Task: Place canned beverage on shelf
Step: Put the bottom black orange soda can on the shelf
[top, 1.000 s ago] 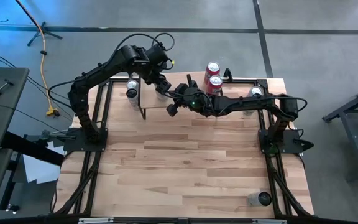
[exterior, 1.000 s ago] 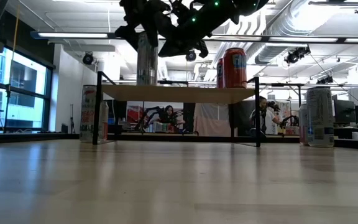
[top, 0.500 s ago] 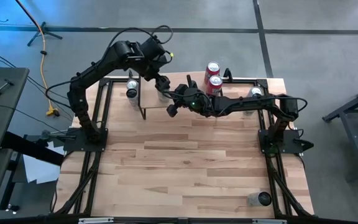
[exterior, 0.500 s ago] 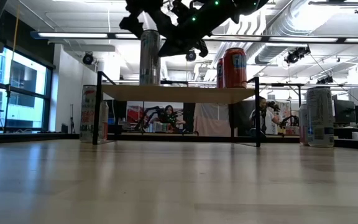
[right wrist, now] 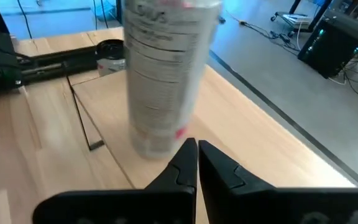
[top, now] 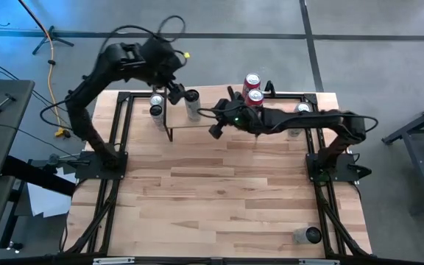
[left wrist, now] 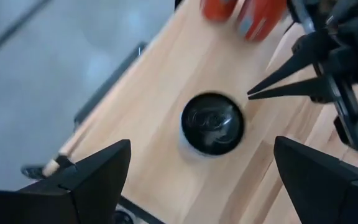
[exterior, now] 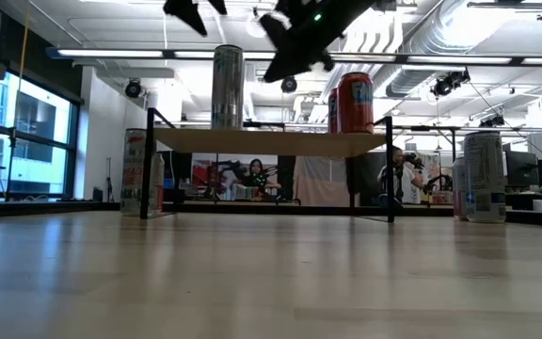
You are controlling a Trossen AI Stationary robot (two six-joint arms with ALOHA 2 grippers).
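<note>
Silver can (top: 192,104) stands on shelf (top: 212,118); left pincer (top: 175,93) wide, right pincer (top: 223,125) seemingly closed.

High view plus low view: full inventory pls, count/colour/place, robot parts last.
shelf: 1, light wood top, black wire legs, table's far side.
silver can: 1, upright on shelf, free of both grippers.
red cans: 2, shelf's right end.
other silver cans: 5, two left of shelf, two far right, one near right corner.
table: 1, light wood.
left gripper: open, above shelf's far left.
right gripper: shut, empty, above shelf.
</note>
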